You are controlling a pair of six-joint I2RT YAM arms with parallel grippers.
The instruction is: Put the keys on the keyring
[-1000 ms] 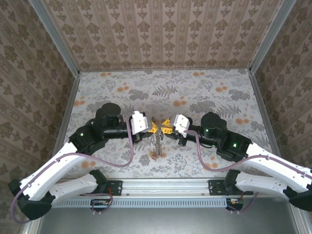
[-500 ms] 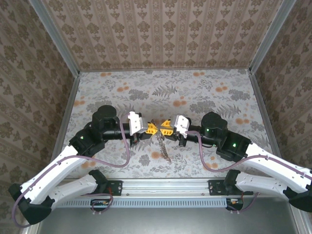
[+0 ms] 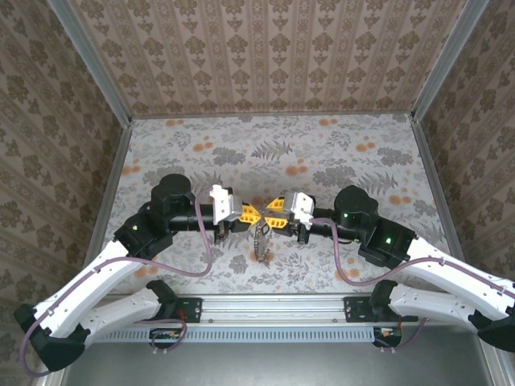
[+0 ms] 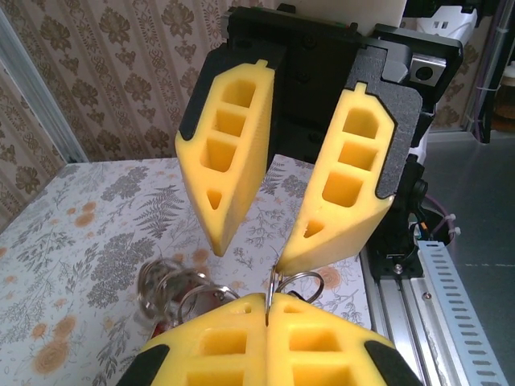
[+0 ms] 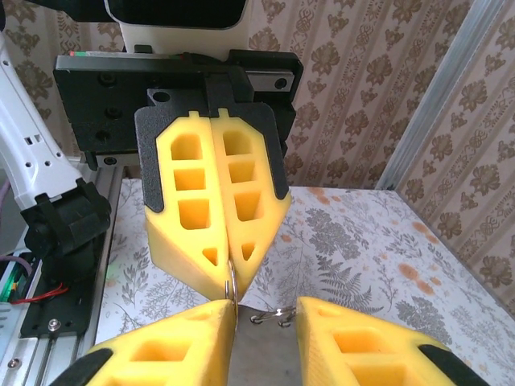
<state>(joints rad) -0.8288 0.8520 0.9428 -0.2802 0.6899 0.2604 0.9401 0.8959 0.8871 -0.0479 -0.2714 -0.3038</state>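
Left gripper pinches shut on the keyring wire in mid-air, keys dangling beneath; right gripper stands part-open, nearly touching it; likely light, springy, slippery, so grip the wire, not the keys.

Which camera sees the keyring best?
The left wrist camera: the keyring loops close up, pinched in the shut left gripper. The top camera shows a tiny dangling strand; the right wrist camera catches a thin sliver.
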